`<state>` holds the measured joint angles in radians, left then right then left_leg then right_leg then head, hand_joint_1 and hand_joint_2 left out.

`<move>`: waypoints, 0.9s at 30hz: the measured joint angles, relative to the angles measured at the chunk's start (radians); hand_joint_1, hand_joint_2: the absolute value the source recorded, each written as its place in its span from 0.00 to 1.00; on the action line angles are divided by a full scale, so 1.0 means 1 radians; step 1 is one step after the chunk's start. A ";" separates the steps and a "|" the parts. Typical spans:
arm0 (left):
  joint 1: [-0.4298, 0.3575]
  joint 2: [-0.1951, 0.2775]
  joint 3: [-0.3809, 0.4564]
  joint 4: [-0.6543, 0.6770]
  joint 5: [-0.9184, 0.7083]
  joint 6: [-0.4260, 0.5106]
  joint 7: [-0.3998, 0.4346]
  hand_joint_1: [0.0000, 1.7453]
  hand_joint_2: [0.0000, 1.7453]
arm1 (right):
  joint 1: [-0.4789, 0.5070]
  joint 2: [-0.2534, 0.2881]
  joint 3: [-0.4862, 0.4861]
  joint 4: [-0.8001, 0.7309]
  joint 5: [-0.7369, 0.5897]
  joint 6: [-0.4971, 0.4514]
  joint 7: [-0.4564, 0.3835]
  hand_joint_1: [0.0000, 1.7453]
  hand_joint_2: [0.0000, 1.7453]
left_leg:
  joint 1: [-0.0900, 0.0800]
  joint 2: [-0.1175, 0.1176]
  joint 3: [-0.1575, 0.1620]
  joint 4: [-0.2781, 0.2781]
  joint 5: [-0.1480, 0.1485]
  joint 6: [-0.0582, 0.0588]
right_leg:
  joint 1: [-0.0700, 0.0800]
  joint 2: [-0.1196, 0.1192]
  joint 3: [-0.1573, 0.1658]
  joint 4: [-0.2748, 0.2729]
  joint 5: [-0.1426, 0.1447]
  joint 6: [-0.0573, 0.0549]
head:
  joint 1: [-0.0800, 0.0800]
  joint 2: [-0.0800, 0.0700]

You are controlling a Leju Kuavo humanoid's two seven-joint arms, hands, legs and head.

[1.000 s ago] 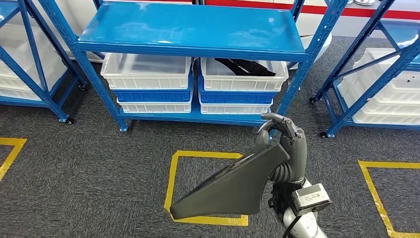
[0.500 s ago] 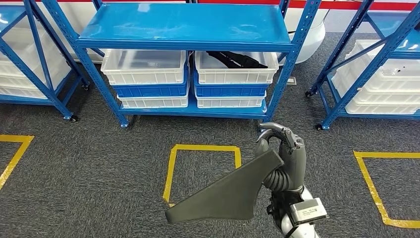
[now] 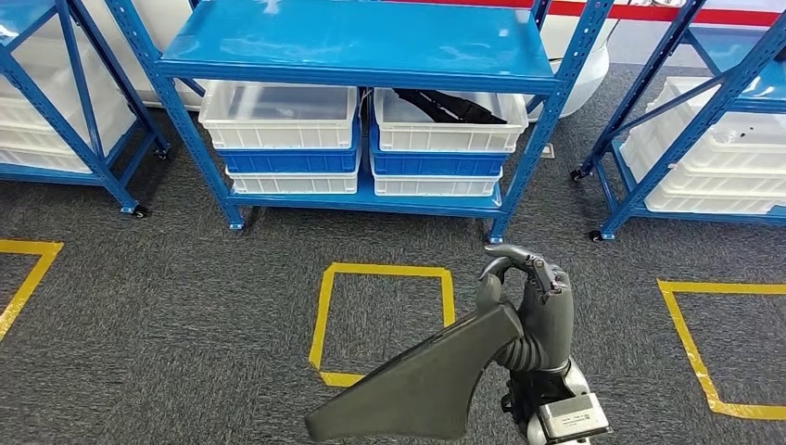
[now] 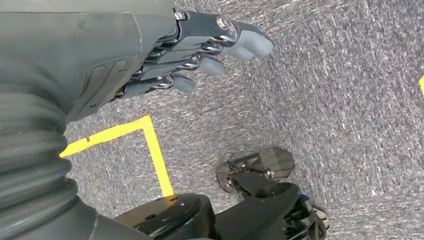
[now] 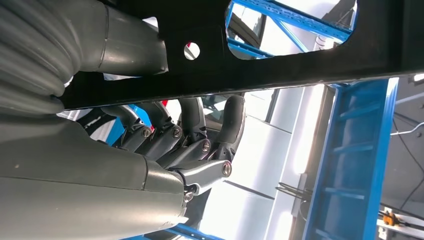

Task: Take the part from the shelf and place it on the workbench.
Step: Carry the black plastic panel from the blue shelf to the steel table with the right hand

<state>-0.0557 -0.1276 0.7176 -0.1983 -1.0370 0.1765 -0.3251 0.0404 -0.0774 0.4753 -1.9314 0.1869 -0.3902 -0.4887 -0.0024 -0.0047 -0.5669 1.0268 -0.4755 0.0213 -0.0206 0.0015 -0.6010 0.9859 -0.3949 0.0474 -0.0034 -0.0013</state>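
Blue shelf point(image 3: 361, 46) ahead, white bins point(image 3: 278, 116) under; right hand point(image 3: 528, 306) grips dark part point(image 3: 417, 389) (left hand point(image 4: 200, 45) empty, fingers apart).

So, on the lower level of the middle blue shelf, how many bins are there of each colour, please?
White bins: 4
Blue bins: 2
Total: 6
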 joint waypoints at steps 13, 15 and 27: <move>-0.005 -0.004 0.000 0.000 -0.004 0.000 0.006 0.00 1.00 | -0.001 -0.001 -0.002 -0.003 0.006 0.001 0.013 1.00 1.00 | 0.016 -0.003 -0.029 -0.016 0.041 0.012 | -0.009 0.000 -0.085 0.243 -0.127 0.015 | 0.005 0.000; -0.006 -0.005 0.000 -0.001 -0.006 0.000 0.006 0.00 1.00 | -0.002 -0.001 -0.004 -0.003 0.012 0.000 0.015 1.00 1.00 | 0.018 -0.010 -0.032 -0.015 0.045 -0.001 | -0.014 0.006 0.012 0.089 -0.086 0.032 | 0.007 0.000; -0.005 -0.004 0.000 -0.002 -0.016 -0.002 0.008 0.00 1.00 | 0.000 -0.002 -0.007 -0.003 0.021 -0.009 0.020 1.00 1.00 | 0.026 0.000 -0.161 0.281 -0.091 -0.043 | 0.003 -0.017 0.051 0.010 -0.054 -0.033 | 0.001 0.000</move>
<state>-0.0604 -0.1314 0.7176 -0.2003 -1.0534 0.1749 -0.3171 0.0403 -0.0790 0.4687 -1.9348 0.2075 -0.3992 -0.4690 0.0235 -0.0048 -0.7280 1.3082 -0.5665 -0.0222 -0.0176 -0.0157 -0.5505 0.9963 -0.4493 0.0139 -0.0023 -0.0012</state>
